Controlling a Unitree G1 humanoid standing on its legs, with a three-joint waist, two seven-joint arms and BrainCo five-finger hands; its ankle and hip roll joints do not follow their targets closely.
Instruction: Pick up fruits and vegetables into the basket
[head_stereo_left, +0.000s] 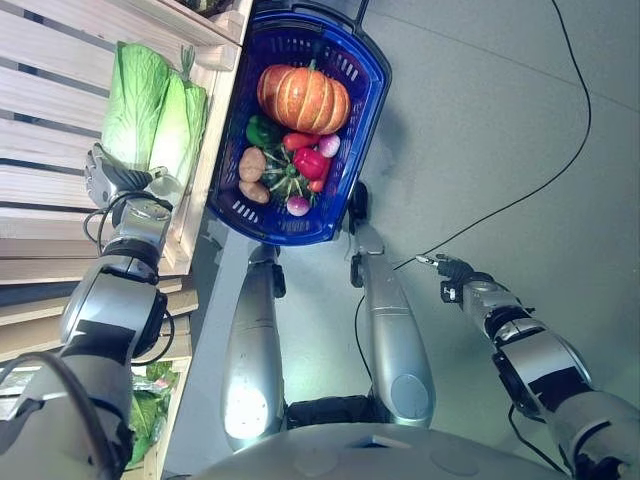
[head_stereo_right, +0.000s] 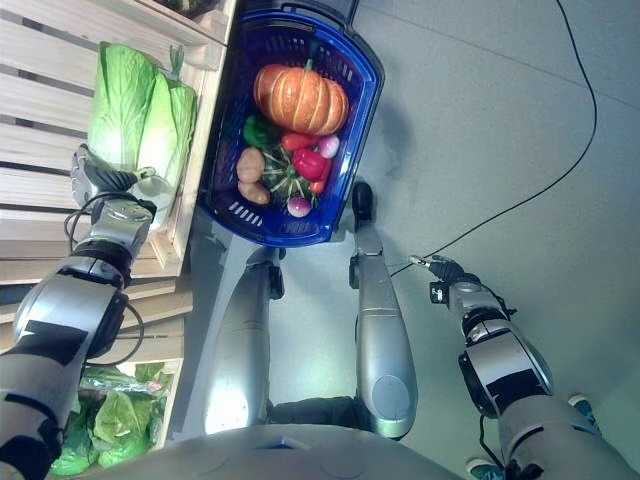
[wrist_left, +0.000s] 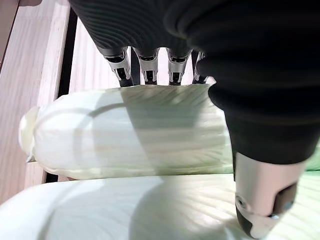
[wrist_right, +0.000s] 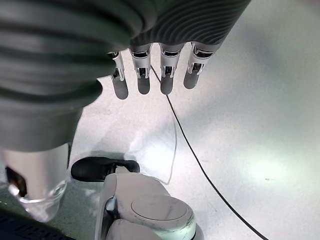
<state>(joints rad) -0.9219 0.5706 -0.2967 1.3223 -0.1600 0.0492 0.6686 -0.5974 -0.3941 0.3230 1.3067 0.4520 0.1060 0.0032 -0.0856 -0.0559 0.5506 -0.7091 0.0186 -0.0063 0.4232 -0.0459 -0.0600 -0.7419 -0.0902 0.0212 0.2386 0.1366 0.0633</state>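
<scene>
Left wrist view shows the nearer cabbage (wrist_left: 125, 130) lying directly under the left hand (wrist_left: 250, 120), with its long axis running across the line of the fingers (wrist_left: 150, 67), which reach straight over its far side while the thumb stands on the side toward the camera, above the second cabbage (wrist_left: 125, 210). So the fingers look spread around this cabbage, not yet closed on it; I cannot see a firm contact. The cabbage is long and pale, white-green with fine ribs along its length, and its rounded end points to the wooden slats. In the left eye view the two cabbages lie side by side on the wooden shelf (head_stereo_left: 50, 110), at the edge just beside the basket (head_stereo_left: 370, 80), and the left hand is at their lower end. The left hand is clearly the nearer one, and I judge that the coming move is to close around the cabbage and carry it sideways to the basket. The blue basket stands on the floor and already holds a pumpkin (head_stereo_left: 303, 97), a red pepper (head_stereo_left: 311, 162), a green pepper (head_stereo_left: 262, 131) and potatoes (head_stereo_left: 251, 165), so little room remains for such a long thing. The right hand (head_stereo_left: 452, 270) hangs well apart over the grey floor (head_stereo_left: 500, 120), fingers straight and relaxed, holding nothing.
</scene>
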